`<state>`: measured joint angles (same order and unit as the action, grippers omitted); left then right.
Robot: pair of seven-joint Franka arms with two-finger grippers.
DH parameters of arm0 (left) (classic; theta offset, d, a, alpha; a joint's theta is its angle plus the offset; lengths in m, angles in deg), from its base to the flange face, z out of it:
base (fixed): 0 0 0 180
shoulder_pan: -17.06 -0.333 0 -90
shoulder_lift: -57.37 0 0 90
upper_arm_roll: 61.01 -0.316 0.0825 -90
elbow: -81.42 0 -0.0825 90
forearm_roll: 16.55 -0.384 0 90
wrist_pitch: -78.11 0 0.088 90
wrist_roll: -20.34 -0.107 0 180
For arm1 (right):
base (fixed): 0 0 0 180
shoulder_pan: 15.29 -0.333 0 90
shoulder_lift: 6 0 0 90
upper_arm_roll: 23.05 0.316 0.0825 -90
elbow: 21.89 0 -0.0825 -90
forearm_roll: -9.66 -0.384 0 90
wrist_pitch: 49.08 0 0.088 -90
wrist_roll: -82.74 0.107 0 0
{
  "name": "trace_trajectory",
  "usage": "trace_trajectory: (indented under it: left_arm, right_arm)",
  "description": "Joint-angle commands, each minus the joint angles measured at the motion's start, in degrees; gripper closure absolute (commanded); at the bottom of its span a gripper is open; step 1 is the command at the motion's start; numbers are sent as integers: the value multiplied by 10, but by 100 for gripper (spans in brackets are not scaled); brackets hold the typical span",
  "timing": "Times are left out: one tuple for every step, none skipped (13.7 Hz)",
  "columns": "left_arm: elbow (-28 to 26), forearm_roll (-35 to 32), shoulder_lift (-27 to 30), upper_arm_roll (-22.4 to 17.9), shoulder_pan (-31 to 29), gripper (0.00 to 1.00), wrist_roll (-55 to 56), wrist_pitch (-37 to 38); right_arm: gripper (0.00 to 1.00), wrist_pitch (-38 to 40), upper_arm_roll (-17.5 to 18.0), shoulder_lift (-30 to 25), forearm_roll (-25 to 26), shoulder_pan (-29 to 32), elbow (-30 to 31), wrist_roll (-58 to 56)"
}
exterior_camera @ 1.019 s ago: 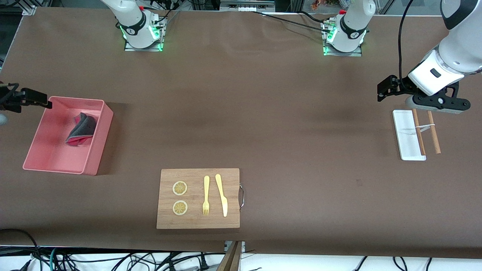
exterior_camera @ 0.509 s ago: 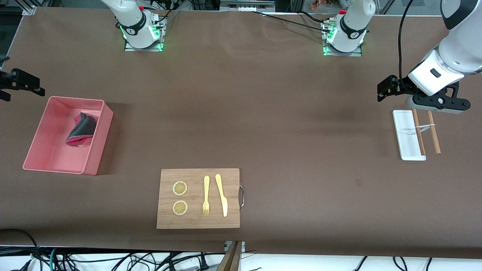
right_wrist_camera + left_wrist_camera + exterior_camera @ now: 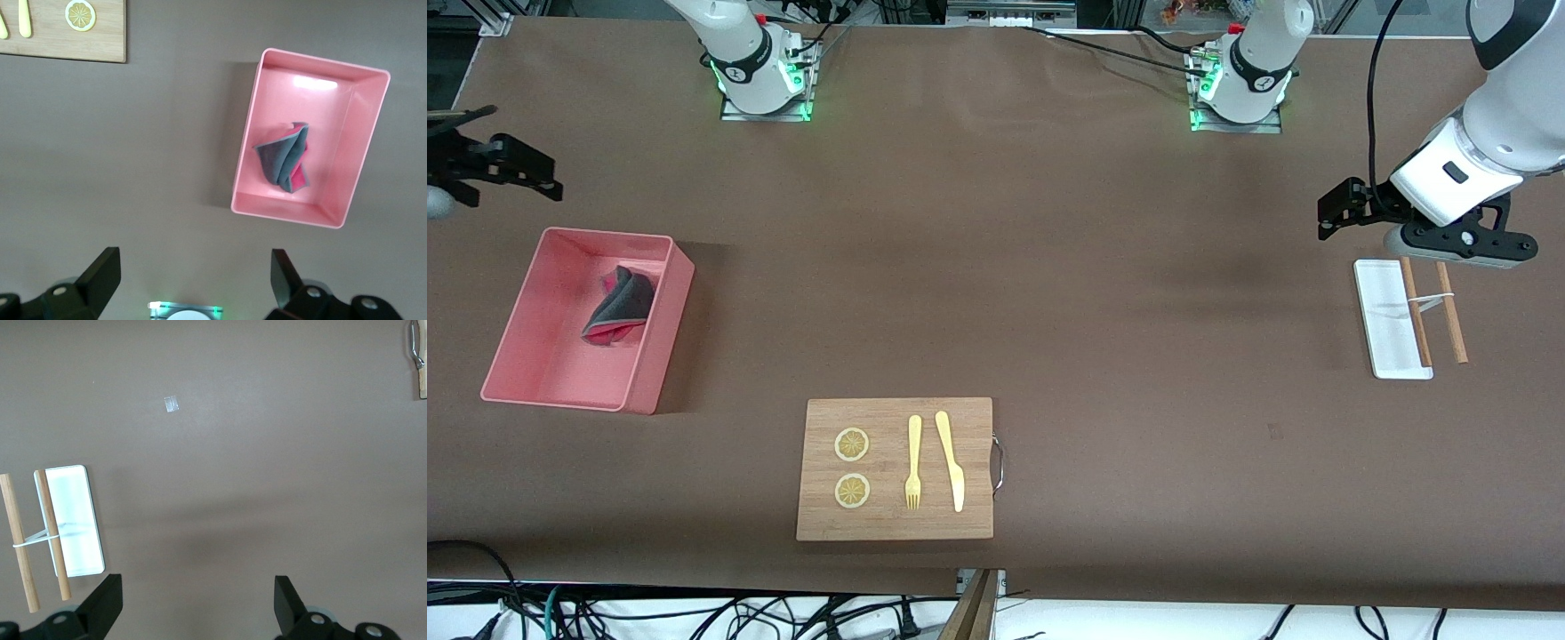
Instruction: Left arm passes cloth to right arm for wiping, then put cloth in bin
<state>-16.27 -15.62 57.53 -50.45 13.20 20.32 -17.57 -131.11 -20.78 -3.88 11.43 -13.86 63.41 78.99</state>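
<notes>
The salmon-pink bin [image 3: 534,356] stands at the right arm's end of the table. Inside it the cloth [image 3: 617,306] lies crumpled, grey face out with crimson showing at its folds. In the right wrist view the bin [image 3: 333,107] and the cloth [image 3: 283,157] lie well clear of my right gripper [image 3: 193,277], which is open and empty over bare table between the bin and its own base. My left gripper [image 3: 198,603] is open and empty too, over bare table beside the small white tray [image 3: 73,520].
A wooden cutting board [image 3: 895,468] with two lemon slices, a yellow fork and a yellow knife lies near the front edge. The white tray [image 3: 1387,320] carries two tied wooden sticks [image 3: 1430,309] at the left arm's end. Both bases stand along the table's back edge.
My right arm's hand has drawn away from the bin's corner toward the robots' side of the table. The cloth stays in the bin. The left arm has not moved.
</notes>
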Motion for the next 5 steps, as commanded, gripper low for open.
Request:
trace_trajectory:
  left_arm:
    - [-1,1,1,0,1,0,-10,-6]
    - [-1,2,1,0,1,0,-10,-6]
    - [1,1,1,-1,1,0,-10,-6]
    - [6,1,-1,0,1,0,-10,-5]
    - [9,2,-3,0,1,0,-10,-5]
  right_arm:
    - [1,7,9,-9,9,9,6,16]
    - [1,6,7,-5,9,9,1,15]
    - [1,7,7,0,10,9,-3,16]
    - [1,6,7,2,10,9,-3,16]
    - [1,6,7,2,11,9,-3,16]
